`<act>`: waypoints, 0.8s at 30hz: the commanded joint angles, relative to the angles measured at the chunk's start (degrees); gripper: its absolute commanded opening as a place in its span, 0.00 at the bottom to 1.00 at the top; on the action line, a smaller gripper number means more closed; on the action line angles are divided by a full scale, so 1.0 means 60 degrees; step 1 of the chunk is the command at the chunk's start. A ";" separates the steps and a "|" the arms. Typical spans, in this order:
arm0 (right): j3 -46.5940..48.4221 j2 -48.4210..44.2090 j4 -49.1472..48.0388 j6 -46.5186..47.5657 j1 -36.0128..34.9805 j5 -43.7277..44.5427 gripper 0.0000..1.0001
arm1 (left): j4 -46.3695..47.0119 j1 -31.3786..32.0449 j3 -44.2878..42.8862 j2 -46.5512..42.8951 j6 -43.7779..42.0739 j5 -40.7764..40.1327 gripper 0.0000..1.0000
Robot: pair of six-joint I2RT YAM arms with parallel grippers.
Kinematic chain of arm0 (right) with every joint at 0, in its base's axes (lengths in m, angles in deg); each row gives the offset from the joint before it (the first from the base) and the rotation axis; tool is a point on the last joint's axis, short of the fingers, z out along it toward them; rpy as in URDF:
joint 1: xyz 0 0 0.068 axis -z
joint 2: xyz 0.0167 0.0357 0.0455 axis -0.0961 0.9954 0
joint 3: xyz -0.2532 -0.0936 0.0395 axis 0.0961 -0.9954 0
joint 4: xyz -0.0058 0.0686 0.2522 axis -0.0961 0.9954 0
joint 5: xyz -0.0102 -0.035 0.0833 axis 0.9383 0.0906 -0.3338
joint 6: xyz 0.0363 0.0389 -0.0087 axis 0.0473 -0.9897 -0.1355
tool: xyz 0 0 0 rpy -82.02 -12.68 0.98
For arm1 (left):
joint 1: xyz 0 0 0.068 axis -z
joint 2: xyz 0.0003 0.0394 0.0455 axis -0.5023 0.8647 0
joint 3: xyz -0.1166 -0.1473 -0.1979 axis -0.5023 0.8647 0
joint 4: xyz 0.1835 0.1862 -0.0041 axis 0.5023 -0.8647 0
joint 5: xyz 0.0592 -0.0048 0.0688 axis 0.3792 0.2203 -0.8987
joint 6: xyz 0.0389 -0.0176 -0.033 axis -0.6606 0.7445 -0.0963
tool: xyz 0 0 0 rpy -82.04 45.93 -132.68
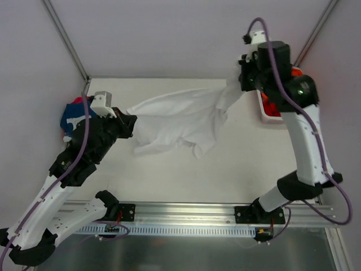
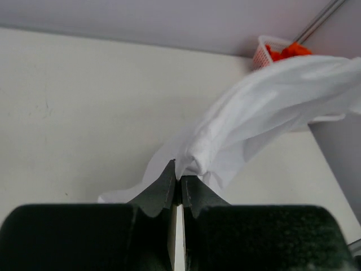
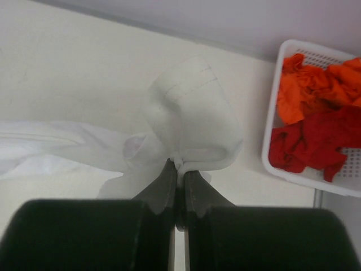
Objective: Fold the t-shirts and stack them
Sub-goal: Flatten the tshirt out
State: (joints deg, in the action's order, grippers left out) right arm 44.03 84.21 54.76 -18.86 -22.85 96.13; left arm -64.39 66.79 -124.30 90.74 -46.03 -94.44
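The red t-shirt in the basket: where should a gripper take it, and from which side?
Probably pinch a raised crease of the red t-shirt, coming straight down from above: the basket walls block the sides and the orange t-shirt lies against it.

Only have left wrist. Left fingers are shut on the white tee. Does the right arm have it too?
Observer: Yes, the right fingers are shut on a bunched fold of the white t-shirt, near the basket.
Operator: Is it lifted clear?
Observer: It hangs stretched from the left fingers to the right ones, with the middle sagging. I can't tell if it touches the table.
Operator: Anything outside my view?
Observer: A navy t-shirt sits at the table's left edge, partly hidden by the left arm.
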 commanded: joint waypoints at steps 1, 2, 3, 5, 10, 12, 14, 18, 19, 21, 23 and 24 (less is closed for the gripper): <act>0.0014 -0.1520 0.1257 0.0424 0.0039 0.0618 0.00 | -0.0315 -0.0058 -0.0824 -0.0454 -0.0545 -0.0411 0.00; -0.0292 -0.2234 0.1140 0.0410 0.0039 0.0648 0.00 | -0.0417 -0.0072 -0.1042 -0.0557 -0.0661 -0.0528 0.00; -0.0483 -0.2590 0.1052 0.0409 0.0025 0.0764 0.00 | -0.0592 -0.0058 -0.1131 -0.0761 -0.0735 -0.0675 0.00; -0.1096 -0.3278 0.0746 0.0410 0.0024 0.0926 0.00 | -0.0812 -0.0072 -0.1452 -0.0938 -0.0954 -0.1156 0.00; -0.1642 -0.5081 0.0699 0.0191 0.0039 -0.0111 0.00 | -0.1662 -0.0072 -0.2098 -0.1641 -0.0956 -0.1146 0.00; -0.1964 -0.5782 0.0685 -0.0014 0.0024 -0.0727 0.00 | -0.1926 -0.0072 -0.2376 -0.1948 -0.0868 -0.1071 0.00; -0.2110 -0.6166 0.0714 -0.0191 0.0024 -0.1326 0.00 | -0.2365 -0.0058 -0.2728 -0.2139 -0.0736 -0.0970 0.00; -0.1777 -0.6826 0.0932 -0.0411 0.0025 -0.1681 0.01 | -0.2951 -0.0072 -0.3358 -0.2199 -0.0575 -0.0371 0.00; -0.1629 -0.6885 0.1006 -0.0440 0.0039 -0.1623 0.01 | -0.3039 -0.0072 -0.3591 -0.2169 -0.0560 -0.0325 0.00; -0.1322 -0.6856 0.1138 -0.0397 0.0039 -0.1506 0.01 | -0.3230 -0.0072 -0.3768 -0.2023 -0.0574 -0.0339 0.00; -0.1262 -0.6696 0.1168 -0.0382 0.0024 -0.1360 0.02 | -0.3260 -0.0072 -0.3857 -0.1848 -0.0604 -0.0383 0.00; -0.1262 -0.6608 0.1154 -0.0367 0.0024 -0.1373 0.01 | -0.3275 -0.0072 -0.3857 -0.1760 -0.0618 -0.0412 0.00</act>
State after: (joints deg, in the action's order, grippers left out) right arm 34.72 43.75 60.40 -22.08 -23.20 82.62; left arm -81.72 66.86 -145.54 78.61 -48.98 -92.19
